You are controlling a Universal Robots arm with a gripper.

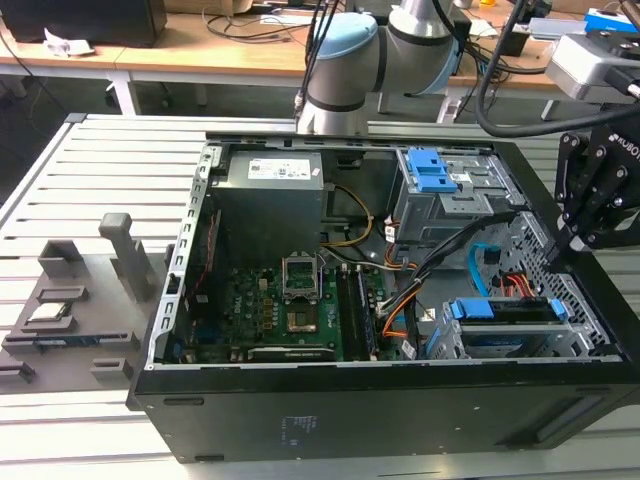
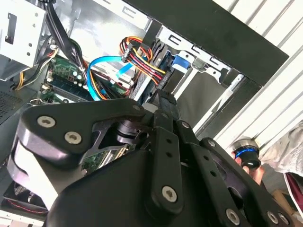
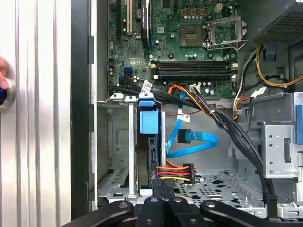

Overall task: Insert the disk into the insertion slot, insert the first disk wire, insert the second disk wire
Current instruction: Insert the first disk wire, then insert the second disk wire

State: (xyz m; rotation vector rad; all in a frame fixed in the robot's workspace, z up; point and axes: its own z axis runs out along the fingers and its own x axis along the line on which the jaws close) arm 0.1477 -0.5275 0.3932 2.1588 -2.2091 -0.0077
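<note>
The arm [image 1: 345,60] bends through its blue-capped joints at the top of the exterior view, and its wrist hangs at the exterior view's right. The gripper [image 1: 563,243] points downward and inward, black linkages folded close. In the first wrist view the fingers [image 3: 157,191] lie side by side — pressed together, no gap between them.

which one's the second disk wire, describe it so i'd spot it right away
Inside the open black computer case, find the silver drive cage holding the blue-framed disk. Beside it loops a thin, flat light-blue cable, unlike the red-orange wires and thick black bundle.
</note>
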